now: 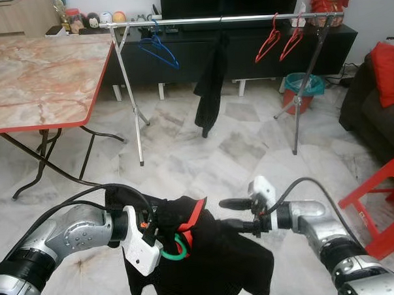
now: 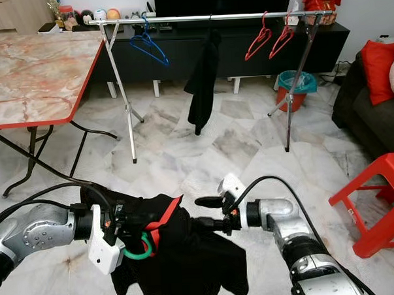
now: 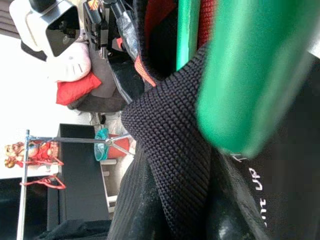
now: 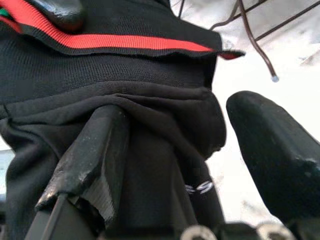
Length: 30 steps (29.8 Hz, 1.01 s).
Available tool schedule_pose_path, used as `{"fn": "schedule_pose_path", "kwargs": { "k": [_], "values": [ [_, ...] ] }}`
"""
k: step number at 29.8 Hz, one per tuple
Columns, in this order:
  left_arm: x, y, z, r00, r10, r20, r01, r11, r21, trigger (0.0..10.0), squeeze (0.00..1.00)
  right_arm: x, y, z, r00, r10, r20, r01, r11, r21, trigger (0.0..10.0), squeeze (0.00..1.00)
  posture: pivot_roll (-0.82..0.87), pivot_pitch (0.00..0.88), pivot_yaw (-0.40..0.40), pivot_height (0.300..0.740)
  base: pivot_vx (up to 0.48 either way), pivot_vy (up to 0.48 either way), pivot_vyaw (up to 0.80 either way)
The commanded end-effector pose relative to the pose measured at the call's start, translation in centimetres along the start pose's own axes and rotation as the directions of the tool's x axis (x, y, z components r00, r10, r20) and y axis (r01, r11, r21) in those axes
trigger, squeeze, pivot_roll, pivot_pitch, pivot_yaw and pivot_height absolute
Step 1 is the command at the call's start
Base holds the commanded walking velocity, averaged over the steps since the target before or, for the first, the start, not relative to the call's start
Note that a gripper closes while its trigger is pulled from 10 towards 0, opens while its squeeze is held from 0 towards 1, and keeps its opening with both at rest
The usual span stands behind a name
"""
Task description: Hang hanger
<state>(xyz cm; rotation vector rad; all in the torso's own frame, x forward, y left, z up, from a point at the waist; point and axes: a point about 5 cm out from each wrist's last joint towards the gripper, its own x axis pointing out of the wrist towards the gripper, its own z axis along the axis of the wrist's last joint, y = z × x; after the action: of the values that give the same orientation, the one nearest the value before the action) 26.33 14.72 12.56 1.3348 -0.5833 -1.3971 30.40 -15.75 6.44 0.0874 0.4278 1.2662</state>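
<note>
A green hanger (image 1: 176,250) carries a black garment (image 1: 222,267) with red trim, held low in front of me. My left gripper (image 1: 156,235) is shut on the hanger at the garment's collar; the left wrist view has the green hanger (image 3: 240,75) and black knit cloth (image 3: 170,150) up close. My right gripper (image 1: 229,215) is open at the garment's right shoulder, with one finger (image 4: 272,150) clear of the cloth and the other finger (image 4: 95,155) draped in it. The silver clothes rail (image 1: 230,18) stands across the room ahead.
On the rail hang a blue hanger (image 1: 159,50), two red hangers (image 1: 279,43) and a dark garment (image 1: 211,88). A marble-topped folding table (image 1: 36,69) stands left, a red stool (image 1: 382,205) and sofa (image 1: 372,107) right, a bin (image 1: 302,87) behind the rail.
</note>
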Motion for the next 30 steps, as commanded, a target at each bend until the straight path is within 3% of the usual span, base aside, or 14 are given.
{"fn": "schedule_pose_path", "kwargs": {
  "k": [1,12,17,20,22,24,30],
  "values": [
    [0.1,0.2,0.3,1.0,-0.012,0.029,0.012,1.0,0.01,10.0,0.0,-0.4,-0.3,0.7,1.0,0.0,0.012,0.0,1.0,-0.012,10.0,0.0,0.04,0.0,-0.007,0.74,0.0,0.0,0.0],
    [-1.2,-2.2,1.9,0.969,-0.212,0.123,0.21,0.977,0.025,10.0,0.0,-2.0,-0.8,-1.0,0.972,-0.09,-0.217,0.066,0.991,-0.117,10.0,0.0,0.05,0.0,0.0,0.74,0.0,0.0,0.0],
    [-1.1,-1.5,2.6,0.964,-0.214,0.157,0.21,0.977,0.044,10.0,0.0,-1.8,-0.6,-1.5,0.959,-0.093,-0.266,0.046,0.983,-0.178,10.0,0.0,0.05,0.0,0.003,0.74,0.0,0.0,0.0],
    [-1.1,-1.3,2.9,0.962,-0.215,0.168,0.21,0.976,0.05,10.0,0.0,-1.7,-0.6,-1.6,0.961,-0.083,-0.264,0.037,0.984,-0.173,10.0,0.0,0.05,0.0,0.003,0.74,0.0,0.0,0.0],
    [-1.1,-1.0,3.0,0.961,-0.215,0.171,0.209,0.976,0.053,10.0,0.0,-1.4,-0.4,-1.6,0.964,-0.049,-0.261,0.007,0.987,-0.16,10.0,0.0,0.06,0.0,0.004,0.74,0.0,0.0,0.0],
    [-1.1,-0.4,3.2,0.961,-0.209,0.18,0.2,0.978,0.064,10.0,0.0,-0.9,0.3,-1.7,0.97,0.052,-0.239,-0.079,0.992,-0.103,10.0,0.0,0.07,0.0,0.005,0.74,0.0,0.0,0.0],
    [-1.1,0.2,3.5,0.961,-0.202,0.189,0.192,0.979,0.073,10.0,0.0,-0.4,0.7,-1.5,0.974,0.119,-0.194,-0.132,0.99,-0.053,10.0,0.0,0.07,0.0,0.008,0.74,0.0,0.0,0.0]
  ]
}}
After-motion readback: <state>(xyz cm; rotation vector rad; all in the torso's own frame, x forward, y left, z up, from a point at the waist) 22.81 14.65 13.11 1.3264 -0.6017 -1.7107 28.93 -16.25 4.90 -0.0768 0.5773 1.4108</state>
